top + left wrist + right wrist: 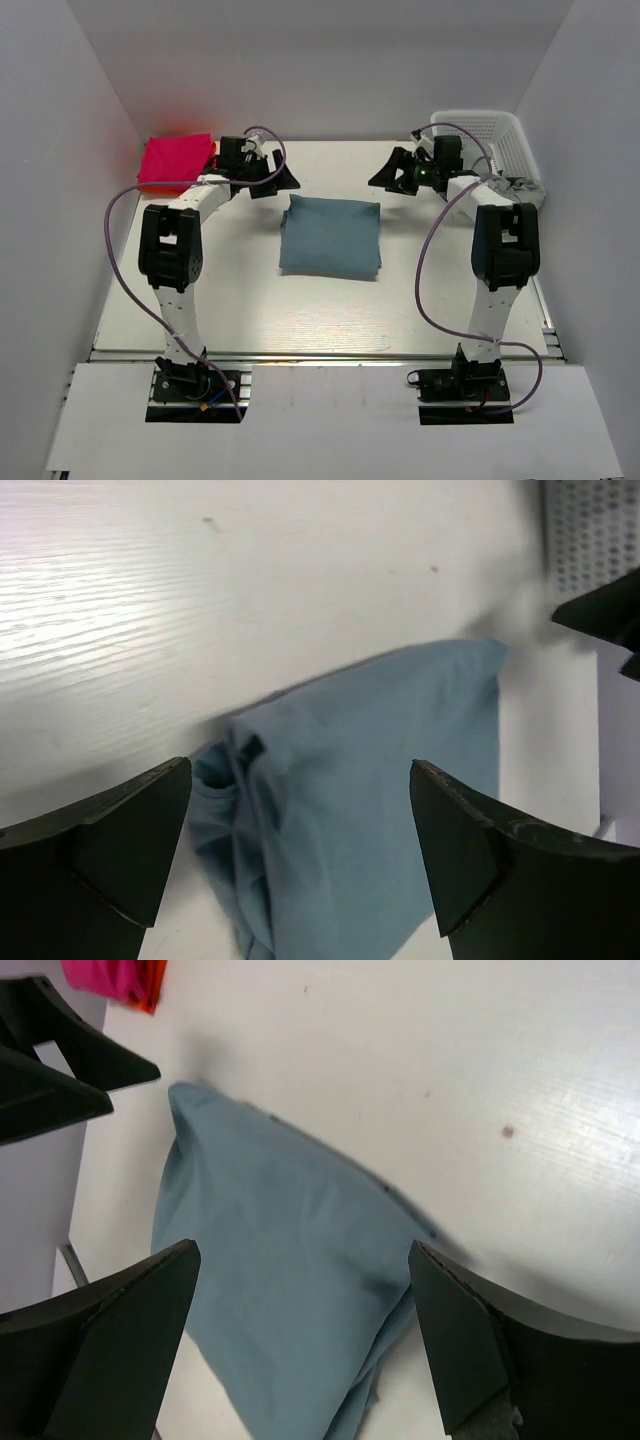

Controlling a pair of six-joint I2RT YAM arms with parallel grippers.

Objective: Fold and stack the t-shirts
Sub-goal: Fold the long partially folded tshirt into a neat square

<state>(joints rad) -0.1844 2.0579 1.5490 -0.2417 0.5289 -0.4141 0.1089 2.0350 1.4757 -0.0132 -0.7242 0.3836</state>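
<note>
Both my grippers hang spread and empty: left gripper (272,181), right gripper (392,178). The folded teal-blue t-shirt (330,237) lies flat between them, slightly toward my bases. The pink folded pile (175,162) sits beside my left, so left likely carries.

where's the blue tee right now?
Top view: the folded blue t-shirt lies flat mid-table, just nearer the bases than the left gripper and right gripper and between them. The pink t-shirt sits far-left.
</note>
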